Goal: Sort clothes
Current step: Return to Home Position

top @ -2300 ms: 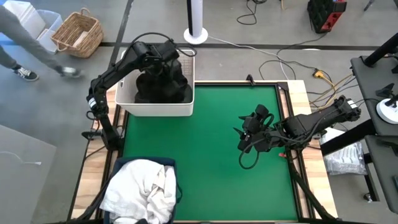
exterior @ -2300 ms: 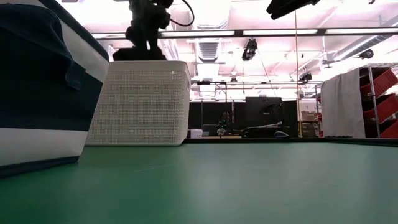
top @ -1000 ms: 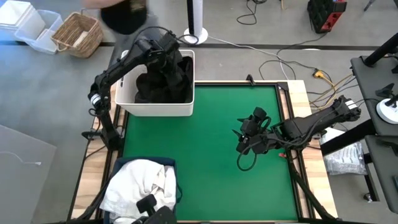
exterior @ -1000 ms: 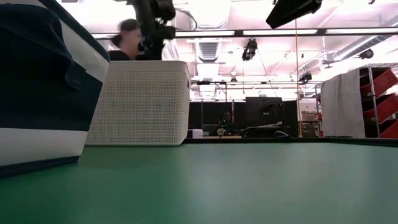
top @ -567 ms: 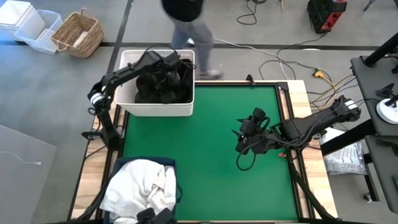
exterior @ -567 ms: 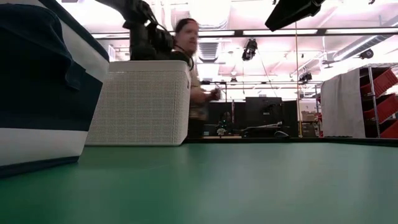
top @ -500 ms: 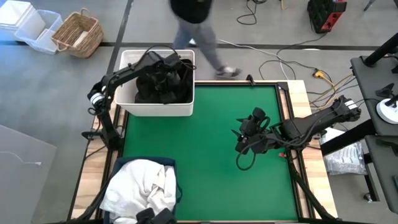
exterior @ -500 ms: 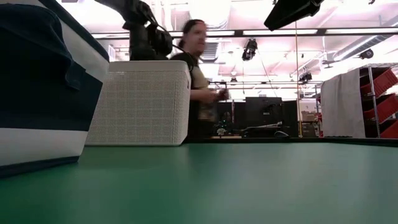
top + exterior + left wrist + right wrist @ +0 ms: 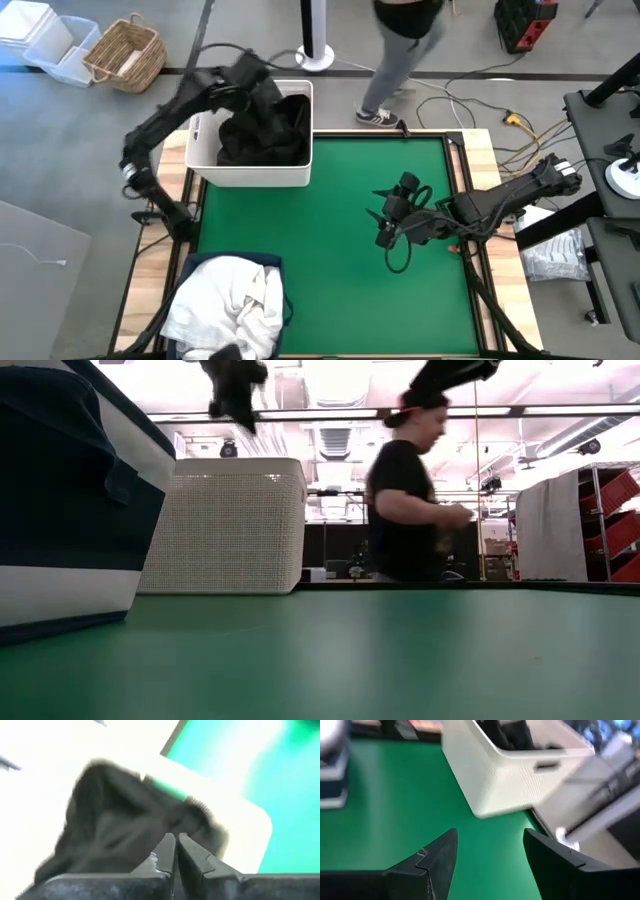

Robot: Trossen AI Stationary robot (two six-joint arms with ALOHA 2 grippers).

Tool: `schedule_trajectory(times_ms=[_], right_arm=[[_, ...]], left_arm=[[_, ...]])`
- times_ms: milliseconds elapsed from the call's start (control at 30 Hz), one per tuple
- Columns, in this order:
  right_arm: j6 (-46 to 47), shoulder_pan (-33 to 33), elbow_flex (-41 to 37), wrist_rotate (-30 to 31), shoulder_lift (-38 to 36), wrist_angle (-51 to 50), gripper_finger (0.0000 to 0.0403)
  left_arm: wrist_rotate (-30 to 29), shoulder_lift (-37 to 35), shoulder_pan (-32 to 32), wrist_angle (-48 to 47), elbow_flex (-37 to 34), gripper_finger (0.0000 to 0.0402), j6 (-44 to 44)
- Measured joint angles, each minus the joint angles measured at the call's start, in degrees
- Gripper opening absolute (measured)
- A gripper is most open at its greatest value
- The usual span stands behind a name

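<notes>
Left jaws closed above clothes (image 9: 262, 138); right jaws apart.

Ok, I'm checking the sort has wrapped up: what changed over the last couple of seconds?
The left gripper lifted away from the basket, fingers shut on nothing, its arm pulling back leftward. A person walked behind the table from left to right. Black clothes remain in the basket, white clothes in the blue bin; the right gripper, open, barely moved.
</notes>
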Motion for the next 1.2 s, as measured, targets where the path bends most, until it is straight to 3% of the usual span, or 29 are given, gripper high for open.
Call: schedule_trajectory(times_ms=[233, 433, 600, 733, 1000, 1200], right_arm=[[-12.36, 0.00, -8.88, -7.84, -4.71, 21.95, 0.0219], [-13.29, 0.00, -11.36, -8.38, -9.15, 24.69, 0.0219], [-13.68, 0.02, -11.34, -15.14, -11.38, 25.32, 0.0219], [-13.85, 0.02, -11.34, -18.96, -12.17, 25.59, 0.0219], [-16.78, 0.02, -11.34, -19.90, -12.05, 25.41, 0.0219], [-18.34, 0.02, -11.34, -20.97, -12.13, 25.66, 0.0219]], left_arm=[[-1.49, -14.64, -14.79, 15.66, -7.18, 0.0000, -1.38], [-16.58, -26.16, -32.89, 26.04, -18.15, 0.0000, -3.35], [-31.13, -32.89, -47.78, 31.31, -28.18, 0.0000, -6.23], [-39.50, -36.14, -57.00, 33.12, -35.16, 0.0000, -10.29], [-50.73, -38.38, -68.23, 34.17, -43.95, 0.0000, -17.42], [-52.10, -39.10, -69.92, 36.18, -46.36, 0.0000, -18.36]])
